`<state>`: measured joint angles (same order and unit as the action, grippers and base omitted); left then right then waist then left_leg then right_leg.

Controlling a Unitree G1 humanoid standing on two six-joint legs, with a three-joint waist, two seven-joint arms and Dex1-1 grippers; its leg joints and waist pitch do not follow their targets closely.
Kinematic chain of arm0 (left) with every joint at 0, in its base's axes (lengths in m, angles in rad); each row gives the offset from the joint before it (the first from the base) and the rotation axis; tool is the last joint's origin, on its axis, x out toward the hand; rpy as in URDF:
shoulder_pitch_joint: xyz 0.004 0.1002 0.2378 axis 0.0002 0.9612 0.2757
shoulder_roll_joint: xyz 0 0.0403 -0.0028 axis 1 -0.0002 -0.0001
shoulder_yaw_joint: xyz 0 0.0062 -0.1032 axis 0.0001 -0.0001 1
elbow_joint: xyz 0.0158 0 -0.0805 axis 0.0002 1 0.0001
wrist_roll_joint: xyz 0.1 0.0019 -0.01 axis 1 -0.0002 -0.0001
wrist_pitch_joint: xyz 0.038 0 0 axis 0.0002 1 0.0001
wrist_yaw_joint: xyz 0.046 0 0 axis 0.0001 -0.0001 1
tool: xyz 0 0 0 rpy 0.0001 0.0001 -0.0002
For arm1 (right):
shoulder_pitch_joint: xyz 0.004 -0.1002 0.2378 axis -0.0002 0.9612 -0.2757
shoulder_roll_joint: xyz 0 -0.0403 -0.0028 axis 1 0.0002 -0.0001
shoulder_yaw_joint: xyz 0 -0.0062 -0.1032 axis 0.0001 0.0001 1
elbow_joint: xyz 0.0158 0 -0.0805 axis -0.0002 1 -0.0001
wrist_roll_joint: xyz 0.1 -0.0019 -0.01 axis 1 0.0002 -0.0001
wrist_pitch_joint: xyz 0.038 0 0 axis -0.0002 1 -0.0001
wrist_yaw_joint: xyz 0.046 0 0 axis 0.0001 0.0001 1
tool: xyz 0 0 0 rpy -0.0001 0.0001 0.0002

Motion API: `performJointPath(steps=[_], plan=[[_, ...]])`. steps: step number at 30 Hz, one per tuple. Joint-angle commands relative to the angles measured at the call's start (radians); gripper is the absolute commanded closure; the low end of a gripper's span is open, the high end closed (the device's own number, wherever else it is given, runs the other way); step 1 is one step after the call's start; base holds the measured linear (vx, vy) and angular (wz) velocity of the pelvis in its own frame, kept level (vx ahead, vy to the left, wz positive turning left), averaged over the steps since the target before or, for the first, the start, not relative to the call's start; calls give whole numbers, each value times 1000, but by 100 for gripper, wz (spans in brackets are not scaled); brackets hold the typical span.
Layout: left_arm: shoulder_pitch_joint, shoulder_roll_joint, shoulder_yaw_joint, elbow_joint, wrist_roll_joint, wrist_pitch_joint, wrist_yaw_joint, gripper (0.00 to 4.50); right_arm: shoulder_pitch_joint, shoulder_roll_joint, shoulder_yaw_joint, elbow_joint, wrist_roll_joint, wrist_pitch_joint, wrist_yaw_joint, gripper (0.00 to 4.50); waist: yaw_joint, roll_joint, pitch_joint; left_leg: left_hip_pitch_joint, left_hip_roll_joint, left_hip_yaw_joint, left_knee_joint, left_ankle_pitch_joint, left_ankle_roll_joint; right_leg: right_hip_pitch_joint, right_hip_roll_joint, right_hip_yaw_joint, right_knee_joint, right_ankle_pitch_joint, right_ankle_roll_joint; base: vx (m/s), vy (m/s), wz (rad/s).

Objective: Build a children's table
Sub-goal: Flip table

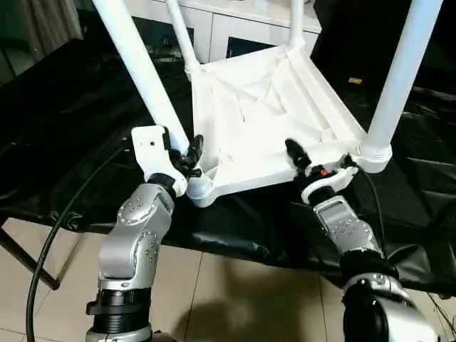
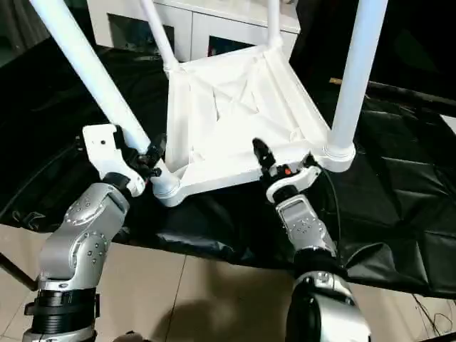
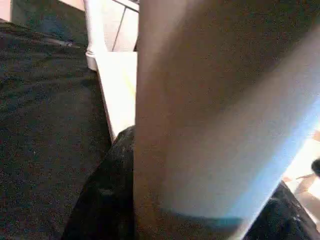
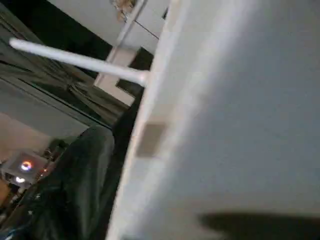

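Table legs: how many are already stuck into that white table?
4, one standing in each corner socket of the upside-down children's table: near left, near right, far left, far right.

All-white children's table [image 1: 271, 114] with ribbed underside, black table cover [image 1: 71, 121], silver forearms.

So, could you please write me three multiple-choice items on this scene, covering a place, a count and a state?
1. Where is the left gripper?
A. on the cabinet
B. at the near left leg's base
C. on the floor

2. How many legs stand in the children's table?
A. two
B. three
C. four

3. How does the table lie?
A. upside down
B. upright
C. on its side

Key: B, its fingers flank that leg by the corner socket; C, every corner has one; A, the ribbed underside faces up.
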<state>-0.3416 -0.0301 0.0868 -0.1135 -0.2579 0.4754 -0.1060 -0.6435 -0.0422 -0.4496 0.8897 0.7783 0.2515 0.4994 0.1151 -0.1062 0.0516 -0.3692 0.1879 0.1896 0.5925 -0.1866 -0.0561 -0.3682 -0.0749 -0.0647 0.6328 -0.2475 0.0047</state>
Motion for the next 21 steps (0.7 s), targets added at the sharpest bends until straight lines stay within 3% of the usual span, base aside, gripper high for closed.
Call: performJointPath(steps=[1,16,18,21], plan=[[5,-42,-12,12,-65,29,-23,258,-24,-14,-7,28,-11,-19,5,81,2,-5,-63,15,51,-16,-54,40,71,40,-75,48,-51,133,-220,0,0,0],[-7,-55,-22,34,-55,14,-23,258,-66,-43,-24,108,-39,-47,20,211,2,-6,-64,14,52,-13,-52,35,78,39,-75,48,-50,137,-237,0,0,0],[-8,-43,-34,33,-54,12,-45,188,-79,-49,-29,123,-42,-60,23,224,3,-10,-64,14,53,-12,-52,27,80,39,-76,48,-51,121,-236,0,0,0],[-7,-36,-37,29,-63,15,-62,184,-85,-56,-34,130,-45,-67,23,233,4,-9,-66,15,53,-11,-49,38,76,37,-75,48,-47,135,-243,0,0,0]])
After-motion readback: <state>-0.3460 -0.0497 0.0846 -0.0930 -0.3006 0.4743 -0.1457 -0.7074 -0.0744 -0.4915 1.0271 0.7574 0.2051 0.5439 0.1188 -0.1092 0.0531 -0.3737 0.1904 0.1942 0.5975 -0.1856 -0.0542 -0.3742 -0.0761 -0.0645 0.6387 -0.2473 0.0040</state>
